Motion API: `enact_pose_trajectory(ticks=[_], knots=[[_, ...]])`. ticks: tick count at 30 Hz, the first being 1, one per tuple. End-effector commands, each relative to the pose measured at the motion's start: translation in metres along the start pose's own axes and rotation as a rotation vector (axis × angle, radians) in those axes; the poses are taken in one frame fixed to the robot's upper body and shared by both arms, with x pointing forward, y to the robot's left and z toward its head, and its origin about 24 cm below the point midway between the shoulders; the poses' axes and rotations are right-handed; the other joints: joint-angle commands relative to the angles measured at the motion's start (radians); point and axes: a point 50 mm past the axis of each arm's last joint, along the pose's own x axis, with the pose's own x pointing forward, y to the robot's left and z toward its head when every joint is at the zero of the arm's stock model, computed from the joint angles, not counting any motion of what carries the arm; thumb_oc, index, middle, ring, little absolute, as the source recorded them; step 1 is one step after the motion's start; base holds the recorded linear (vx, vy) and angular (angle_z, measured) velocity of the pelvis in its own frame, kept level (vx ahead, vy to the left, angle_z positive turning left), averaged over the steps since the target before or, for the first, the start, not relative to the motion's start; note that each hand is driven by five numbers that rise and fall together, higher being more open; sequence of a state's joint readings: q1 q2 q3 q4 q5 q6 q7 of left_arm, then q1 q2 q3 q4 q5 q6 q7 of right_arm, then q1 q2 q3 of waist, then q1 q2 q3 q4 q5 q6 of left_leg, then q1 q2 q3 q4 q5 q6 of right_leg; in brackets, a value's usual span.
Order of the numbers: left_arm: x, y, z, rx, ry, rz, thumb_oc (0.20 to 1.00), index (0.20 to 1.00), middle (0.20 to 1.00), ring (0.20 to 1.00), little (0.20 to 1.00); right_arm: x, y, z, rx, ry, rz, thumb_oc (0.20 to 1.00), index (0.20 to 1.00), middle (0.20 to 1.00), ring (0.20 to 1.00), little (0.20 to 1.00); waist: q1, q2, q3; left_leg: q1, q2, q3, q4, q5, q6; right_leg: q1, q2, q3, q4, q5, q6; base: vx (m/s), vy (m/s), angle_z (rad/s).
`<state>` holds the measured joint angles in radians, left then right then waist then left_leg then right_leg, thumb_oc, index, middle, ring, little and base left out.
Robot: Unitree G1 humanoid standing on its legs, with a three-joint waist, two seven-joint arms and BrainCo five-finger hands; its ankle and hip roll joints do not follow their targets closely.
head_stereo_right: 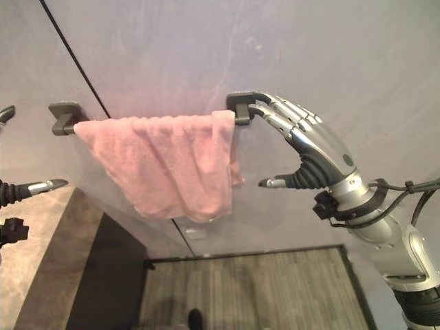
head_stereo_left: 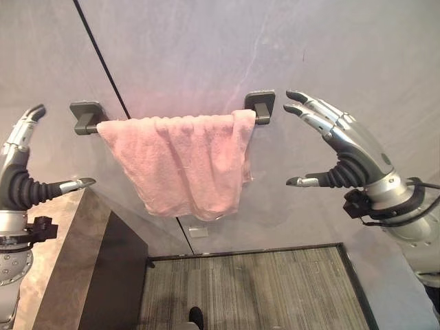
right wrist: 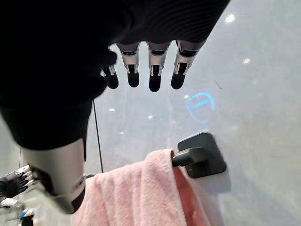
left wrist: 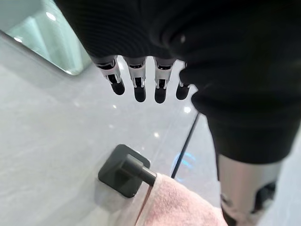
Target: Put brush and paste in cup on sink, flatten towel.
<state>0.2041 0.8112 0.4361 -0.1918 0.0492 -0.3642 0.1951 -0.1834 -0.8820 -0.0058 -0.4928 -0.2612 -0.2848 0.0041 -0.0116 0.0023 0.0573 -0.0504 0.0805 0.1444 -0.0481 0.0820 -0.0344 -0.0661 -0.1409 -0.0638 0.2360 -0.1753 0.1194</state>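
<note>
We see a dark rail bracket (head_stereo_left: 84, 115) at one end and a second bracket (head_stereo_left: 260, 104) at the other, both fixed to a grey wall (head_stereo_left: 206, 48). A thin black seam (head_stereo_left: 102, 58) runs diagonally down the wall. Below lie a striped grey floor mat (head_stereo_left: 254, 289) and a stone-topped counter edge (head_stereo_left: 72, 268).

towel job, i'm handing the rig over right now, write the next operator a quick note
Left hand: open, holding nothing, beside the left bracket.
Right hand: open, holding nothing, beside the right bracket.
Pink towel: draped over the bar between the brackets, bunched and wrinkled, its bottom edge uneven, touched by neither hand.
Done: both hands are up at the bar's ends.
Left: spread and flatten the towel. Check the brush, paste and cup separately.
</note>
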Motion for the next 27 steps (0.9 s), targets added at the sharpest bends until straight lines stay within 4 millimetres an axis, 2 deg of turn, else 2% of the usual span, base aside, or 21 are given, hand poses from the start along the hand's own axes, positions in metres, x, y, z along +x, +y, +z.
enact_pose_trajectory(ticks=[1,2,3,7,8,9,10,11,13,15,17,19,20,21,27], knots=[[0.013,0.01,0.011,0.004,-0.076,0.066,1.0,1.0,1.0,1.0,1.0,0.012,-0.01,0.008,0.007,-0.074,-0.077,1.0,1.0,1.0,1.0,1.0,0.013,-0.024,-0.009,0.025,-0.055,-0.009,0.057,-0.096,0.008,-0.046,0.033,-0.016,-0.105,0.156,-0.016,-0.04,-0.105,0.2],[0.013,0.004,0.012,-0.027,-0.078,0.057,1.0,1.0,1.0,1.0,1.0,0.012,-0.009,0.008,0.002,-0.074,-0.066,1.0,1.0,1.0,1.0,1.0,0.011,-0.026,-0.009,0.019,-0.05,-0.017,0.062,-0.093,0.002,-0.04,0.057,0.014,-0.116,0.154,-0.018,0.04,-0.154,0.05],[0.007,0.003,0.009,-0.035,-0.059,0.049,1.0,1.0,1.0,1.0,1.0,0.011,-0.011,0.006,-0.001,-0.071,-0.056,1.0,1.0,1.0,1.0,1.0,0.023,-0.025,-0.014,0.019,-0.042,-0.01,0.062,-0.091,-0.004,-0.024,0.051,-0.014,-0.144,0.159,-0.017,0.06,-0.204,0.16],[0.007,-0.006,0.008,-0.084,-0.041,0.022,1.0,1.0,1.0,1.0,1.0,0.005,-0.017,0.002,-0.003,-0.043,-0.061,1.0,1.0,1.0,1.0,1.0,0.013,-0.024,-0.005,-0.022,-0.037,-0.016,0.174,-0.114,-0.025,0.016,0.048,-0.056,-0.187,0.169,-0.025,0.03,-0.134,0.24],[0.01,-0.011,0.009,-0.113,-0.049,0.021,1.0,1.0,1.0,1.0,1.0,0.0,-0.022,-0.002,-0.031,-0.015,-0.076,1.0,1.0,1.0,1.0,1.0,-0.017,-0.033,0.011,-0.05,0.033,0.088,0.253,-0.115,-0.052,0.025,0.028,-0.102,-0.172,0.159,-0.032,-0.06,-0.068,0.37],[0.011,-0.011,0.009,-0.114,-0.051,0.021,1.0,1.0,1.0,1.0,1.0,0.0,-0.023,-0.002,-0.033,-0.014,-0.078,1.0,1.0,1.0,1.0,1.0,-0.016,-0.032,0.012,-0.057,0.035,0.086,0.261,-0.113,-0.053,0.021,0.03,-0.104,-0.172,0.162,-0.034,-0.07,-0.07,0.63],[0.012,-0.013,0.011,-0.124,-0.06,0.008,1.0,1.0,1.0,1.0,1.0,-0.002,-0.023,-0.004,-0.044,0.004,-0.082,1.0,1.0,1.0,1.0,1.0,-0.029,-0.036,0.014,-0.062,0.068,0.122,0.282,-0.106,-0.061,0.022,0.022,-0.119,-0.172,0.16,-0.041,-0.05,-0.03,0.79],[0.012,-0.016,0.012,-0.121,-0.067,-0.009,1.0,1.0,1.0,1.0,1.0,-0.004,-0.024,-0.005,-0.05,0.015,-0.09,1.0,1.0,1.0,1.0,1.0,-0.026,-0.034,0.018,-0.057,0.083,0.114,0.31,-0.114,-0.069,0.032,0.026,-0.123,-0.18,0.16,-0.046,-0.03,-0.044,0.85],[0.015,-0.016,0.016,-0.112,-0.09,-0.007,1.0,1.0,1.0,1.0,1.0,-0.005,-0.024,-0.005,-0.035,0.018,-0.114,1.0,1.0,1.0,1.0,1.0,-0.019,-0.036,0.017,-0.059,0.076,0.022,0.363,-0.138,-0.079,0.048,0.021,-0.108,-0.197,0.16,-0.039,0.02,-0.011,0.32],[0.019,-0.014,0.019,-0.105,-0.113,0.004,1.0,1.0,1.0,1.0,1.0,-0.007,-0.026,-0.006,-0.034,0.031,-0.134,1.0,1.0,1.0,1.0,1.0,-0.038,-0.024,0.007,-0.043,0.1,0.004,0.295,-0.128,-0.084,0.045,0.011,-0.111,-0.198,0.166,-0.025,0.03,0.102,0.06],[0.025,-0.013,0.023,-0.093,-0.142,0.009,1.0,1.0,1.0,1.0,1.0,-0.008,-0.027,-0.007,-0.046,0.036,-0.144,1.0,1.0,1.0,1.0,1.0,-0.037,-0.007,0.003,-0.022,0.12,-0.039,0.179,-0.07,-0.1,0.037,0.003,-0.099,-0.194,0.169,-0.012,0.04,0.159,0.11],[0.025,-0.01,0.025,-0.085,-0.152,0.015,1.0,1.0,1.0,1.0,1.0,-0.014,-0.026,-0.011,-0.064,0.073,-0.134,1.0,1.0,1.0,1.0,1.0,-0.052,0.013,-0.008,0.018,0.121,-0.045,0.104,-0.075,-0.099,0.032,-0.004,-0.098,-0.194,0.175,0.002,0.06,0.212,0.05],[0.024,-0.011,0.024,-0.075,-0.153,-0.004,1.0,1.0,1.0,1.0,1.0,-0.017,-0.025,-0.013,-0.06,0.09,-0.136,1.0,1.0,1.0,1.0,1.0,-0.059,0.03,-0.022,0.05,0.103,-0.034,0.049,-0.07,-0.095,0.033,-0.016,-0.092,-0.212,0.199,0.016,0.09,0.276,0.11],[0.025,-0.009,0.026,-0.058,-0.163,-0.008,1.0,1.0,1.0,1.0,1.0,-0.017,-0.025,-0.013,-0.06,0.093,-0.14,1.0,1.0,1.0,1.0,1.0,-0.056,0.032,-0.027,0.063,0.09,-0.029,0.033,-0.069,-0.091,0.033,-0.024,-0.087,-0.219,0.212,0.022,0.08,0.278,0.11],[0.028,0.002,0.031,0.006,-0.2,-0.009,1.0,1.0,1.0,1.0,1.0,-0.005,-0.017,-0.011,-0.036,0.057,-0.126,1.0,1.0,1.0,1.0,1.0,-0.039,0.012,-0.038,0.107,0.038,0.024,-0.022,-0.079,-0.061,0.018,-0.066,-0.028,-0.256,0.27,0.057,0.0,0.15,-0.18]])
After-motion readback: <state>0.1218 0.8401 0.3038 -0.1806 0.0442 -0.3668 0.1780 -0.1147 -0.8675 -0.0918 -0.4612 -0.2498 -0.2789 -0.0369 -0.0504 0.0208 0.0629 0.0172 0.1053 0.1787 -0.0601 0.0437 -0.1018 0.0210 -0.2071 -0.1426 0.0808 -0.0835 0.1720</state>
